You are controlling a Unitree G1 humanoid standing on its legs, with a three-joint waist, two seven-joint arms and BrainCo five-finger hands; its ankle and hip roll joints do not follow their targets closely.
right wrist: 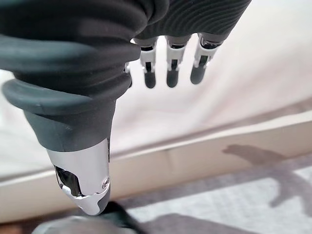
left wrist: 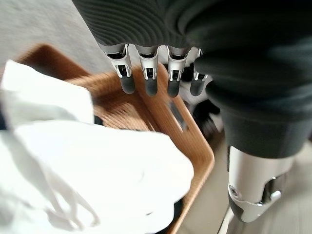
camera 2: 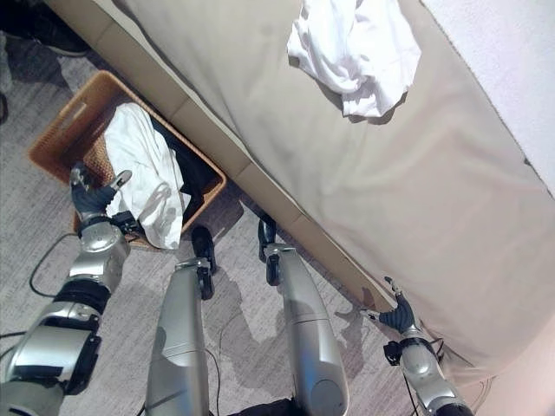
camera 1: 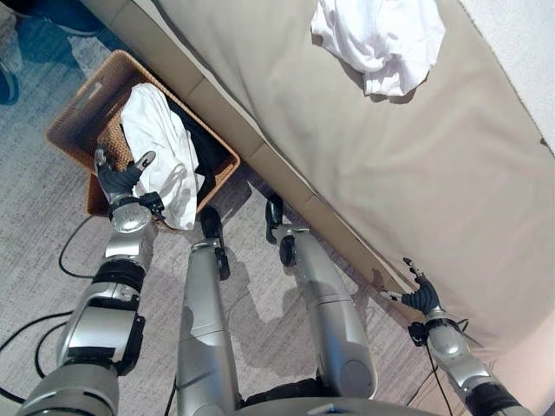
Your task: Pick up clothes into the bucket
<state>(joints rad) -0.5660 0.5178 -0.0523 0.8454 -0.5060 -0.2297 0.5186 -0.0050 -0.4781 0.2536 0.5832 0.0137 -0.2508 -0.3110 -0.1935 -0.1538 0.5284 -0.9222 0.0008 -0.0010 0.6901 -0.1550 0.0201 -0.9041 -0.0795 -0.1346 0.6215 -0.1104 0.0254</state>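
I see one crumpled white garment (camera 1: 165, 152) draped over the near rim of the brown woven rectangular basket (camera 1: 87, 100), lying on dark clothing (camera 1: 201, 152) inside it. A second white garment (camera 1: 377, 39) lies bunched on the beige bed (camera 1: 416, 191), towards its far edge. My left hand (camera 1: 120, 179) hangs over the basket's near corner, fingers straight and apart, holding nothing. My right hand (camera 1: 422, 295) sits at the bed's near edge, fingers loose and empty.
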